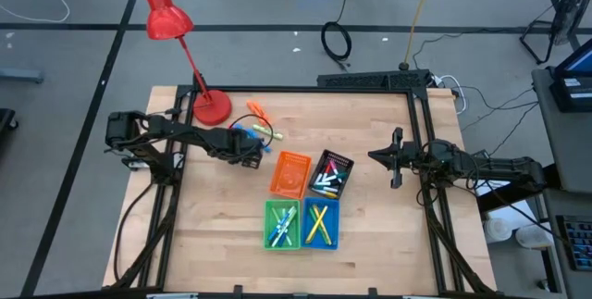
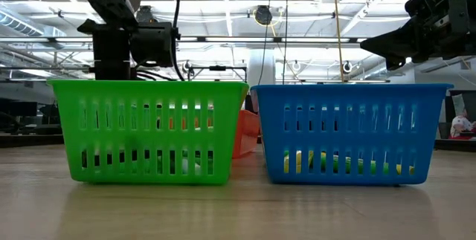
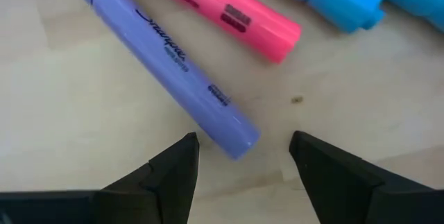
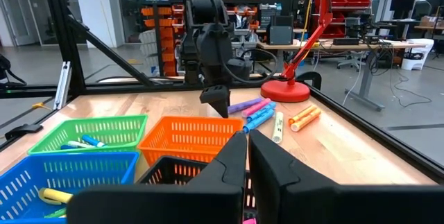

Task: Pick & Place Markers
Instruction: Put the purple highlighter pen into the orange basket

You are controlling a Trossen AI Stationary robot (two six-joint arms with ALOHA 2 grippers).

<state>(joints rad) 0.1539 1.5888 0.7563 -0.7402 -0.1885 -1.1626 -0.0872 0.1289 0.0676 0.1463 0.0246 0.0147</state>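
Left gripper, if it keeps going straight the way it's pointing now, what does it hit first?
Most likely the purple marker. The left gripper points down at the table with its fingers open, and the marker's near end lies just ahead between them. The pink marker lies farther on. How high the gripper hangs above the wood is unclear.

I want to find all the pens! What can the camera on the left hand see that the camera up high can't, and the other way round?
Only the left wrist view shows the writing printed on the purple marker and pink marker, and the open left gripper with the purple one's end just ahead of its fingers. Only the high view shows the four bins, like the orange bin, the red lamp, and the right gripper, shut, waiting to the side. Both show the loose markers lying on the wooden table.
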